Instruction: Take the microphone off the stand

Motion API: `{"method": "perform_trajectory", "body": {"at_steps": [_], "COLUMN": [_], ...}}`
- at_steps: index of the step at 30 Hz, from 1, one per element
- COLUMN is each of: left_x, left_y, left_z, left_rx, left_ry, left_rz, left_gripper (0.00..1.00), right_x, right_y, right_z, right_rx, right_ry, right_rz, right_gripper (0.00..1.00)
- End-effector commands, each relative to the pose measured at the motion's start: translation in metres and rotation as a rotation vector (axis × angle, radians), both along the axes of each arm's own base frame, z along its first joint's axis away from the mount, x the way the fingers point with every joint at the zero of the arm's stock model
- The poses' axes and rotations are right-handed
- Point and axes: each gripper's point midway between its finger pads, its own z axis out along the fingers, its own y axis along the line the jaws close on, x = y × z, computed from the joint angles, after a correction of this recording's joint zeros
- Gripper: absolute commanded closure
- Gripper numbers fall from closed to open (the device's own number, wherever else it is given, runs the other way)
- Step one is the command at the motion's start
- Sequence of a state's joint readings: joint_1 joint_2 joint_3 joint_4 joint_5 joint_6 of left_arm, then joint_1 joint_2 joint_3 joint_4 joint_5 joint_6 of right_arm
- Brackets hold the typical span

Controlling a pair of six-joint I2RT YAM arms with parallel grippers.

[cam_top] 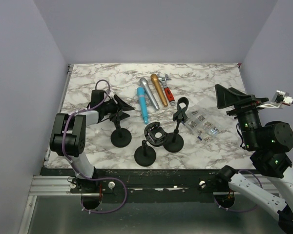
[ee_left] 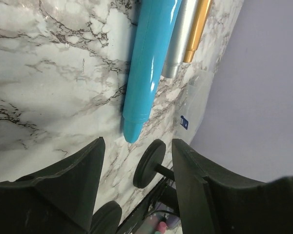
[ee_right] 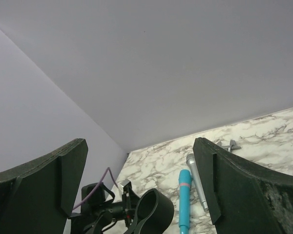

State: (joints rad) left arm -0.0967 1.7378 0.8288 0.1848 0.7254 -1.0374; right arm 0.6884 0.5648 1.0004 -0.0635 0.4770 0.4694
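Three microphones lie flat on the marble table: a blue one, a silver one and a gold one. Three black stands stand in front of them, and their clips look empty. My left gripper is open and low, beside the left stand's clip. In its wrist view the blue microphone lies just beyond the open gripper. My right gripper is open, raised at the right, holding nothing; it also shows in the right wrist view.
A red-handled wrench lies beside the gold microphone. A clear bag of small parts lies right of the stands. Purple walls close the table at the back and sides. A stand base shows between my left fingers.
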Motion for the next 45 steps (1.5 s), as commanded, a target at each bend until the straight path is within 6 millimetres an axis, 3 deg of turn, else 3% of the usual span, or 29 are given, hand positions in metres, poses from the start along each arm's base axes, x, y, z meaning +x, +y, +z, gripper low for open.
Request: {"method": "perform_trajectory", "body": {"at_steps": [1,8,16,21,24,28,35,45], "left_x": [0.008,0.019,0.026,0.014,-0.001,-0.020,-0.042,-0.050], "left_y": [0.013,0.040,0.070,0.081,0.076,0.065,0.051,0.044], "left_z": [0.027,0.080,0.173,0.216,0.235,0.247,0.265,0.273], "left_rx": [-0.025,-0.054,0.071,0.227,0.259,0.239,0.214,0.200], "left_ry": [-0.064,-0.157,-0.395,-0.594,-0.725,-0.849,-0.937,-0.972], "left_rz": [0.043,0.094,0.125,0.108,0.047,-0.012,-0.071,-0.088], "left_gripper": [0.41,0.41,0.38,0.36,0.35,0.33,0.31,0.31], "right_x": [0.003,-0.001,-0.014,-0.028,-0.036,-0.040,-0.024,0.000], "right_y": [0.001,0.005,0.041,0.063,0.079,0.100,0.097,0.107], "right_z": [-0.011,-0.024,-0.084,-0.098,-0.102,-0.111,-0.126,-0.126], "right_rx": [-0.036,-0.180,-0.288,-0.251,-0.259,-0.252,-0.272,-0.314], "right_ry": [0.037,0.135,0.376,0.408,0.389,0.382,0.446,0.457], "right_rz": [-0.007,0.024,0.230,0.372,0.470,0.577,0.502,0.467], "right_gripper": [0.02,0.02,0.00,0.00,0.00,0.03,0.32,0.43]}}
